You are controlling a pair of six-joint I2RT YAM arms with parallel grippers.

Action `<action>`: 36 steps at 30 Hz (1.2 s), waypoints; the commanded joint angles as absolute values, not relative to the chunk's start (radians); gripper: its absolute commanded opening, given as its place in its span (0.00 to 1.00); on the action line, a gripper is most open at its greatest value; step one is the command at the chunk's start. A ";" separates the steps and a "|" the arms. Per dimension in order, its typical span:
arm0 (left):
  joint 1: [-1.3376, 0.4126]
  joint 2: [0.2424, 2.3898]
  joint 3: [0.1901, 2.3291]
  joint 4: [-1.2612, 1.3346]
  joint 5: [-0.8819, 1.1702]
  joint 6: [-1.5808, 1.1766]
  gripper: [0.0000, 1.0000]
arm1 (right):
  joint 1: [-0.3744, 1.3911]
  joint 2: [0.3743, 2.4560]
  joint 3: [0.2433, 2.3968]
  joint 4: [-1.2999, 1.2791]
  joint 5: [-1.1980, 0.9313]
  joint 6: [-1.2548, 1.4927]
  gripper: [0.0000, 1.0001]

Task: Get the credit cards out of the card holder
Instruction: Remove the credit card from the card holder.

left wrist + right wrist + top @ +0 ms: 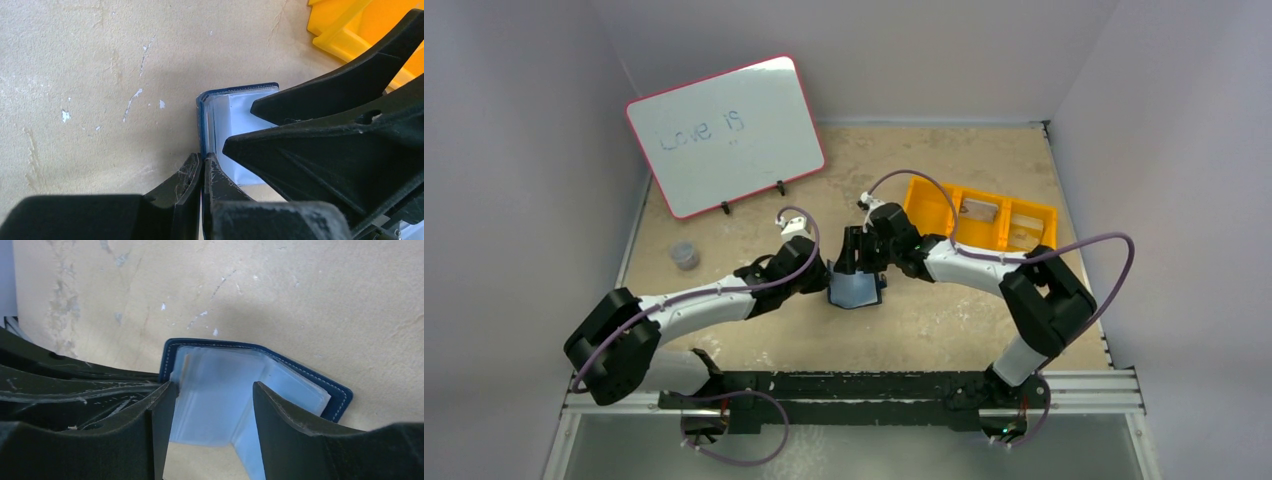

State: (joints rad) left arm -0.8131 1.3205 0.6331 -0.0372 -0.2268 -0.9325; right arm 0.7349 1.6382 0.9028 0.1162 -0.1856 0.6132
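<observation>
left gripper (202, 172) was pinched shut on the holder (230, 112) edge on the table (924, 330), right gripper (214, 390) sat open over the clear pockets (220, 370), so it could've grabbed a pocket instead of a card and yanked the holder loose

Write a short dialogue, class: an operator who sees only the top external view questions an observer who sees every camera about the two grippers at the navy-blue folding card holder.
Operator: Is the left gripper gripping the navy-blue folding card holder?
Observer: Yes. The left wrist view shows it shut on the edge of the holder's cover.
Operator: And the right gripper?
Observer: Open. The right wrist view shows the pale see-through inner pockets between its fingers, not pinched.
</observation>
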 commanded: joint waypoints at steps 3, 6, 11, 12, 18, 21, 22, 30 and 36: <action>-0.816 1.322 0.652 0.017 -0.219 -0.942 0.00 | 0.741 1.622 0.877 0.213 -0.246 0.634 0.60; -0.816 1.320 0.651 0.012 -0.224 -0.940 0.00 | 0.741 1.647 0.884 0.191 -0.236 0.636 0.60; -0.816 1.318 0.652 0.011 -0.225 -0.942 0.00 | 0.741 1.670 0.879 0.185 -0.215 0.631 0.59; -0.816 1.318 0.652 0.012 -0.225 -0.942 0.00 | 0.741 1.676 0.880 0.184 -0.216 0.631 0.59; -0.816 1.331 0.662 0.018 -0.220 -0.938 0.00 | 0.741 1.704 0.887 0.168 -0.188 0.630 0.57; -0.816 1.327 0.660 0.016 -0.224 -0.939 0.00 | 0.741 1.699 0.902 0.116 -0.131 0.624 0.57; -0.816 1.324 0.659 0.014 -0.227 -0.939 0.00 | 0.741 1.692 0.903 0.108 -0.119 0.621 0.57; -0.816 1.328 0.649 -0.007 -0.246 -0.939 0.00 | 0.741 1.608 0.922 -0.005 -0.052 0.609 0.59; -0.816 1.328 0.649 -0.009 -0.250 -0.937 0.00 | 0.741 1.605 0.930 -0.118 0.062 0.595 0.58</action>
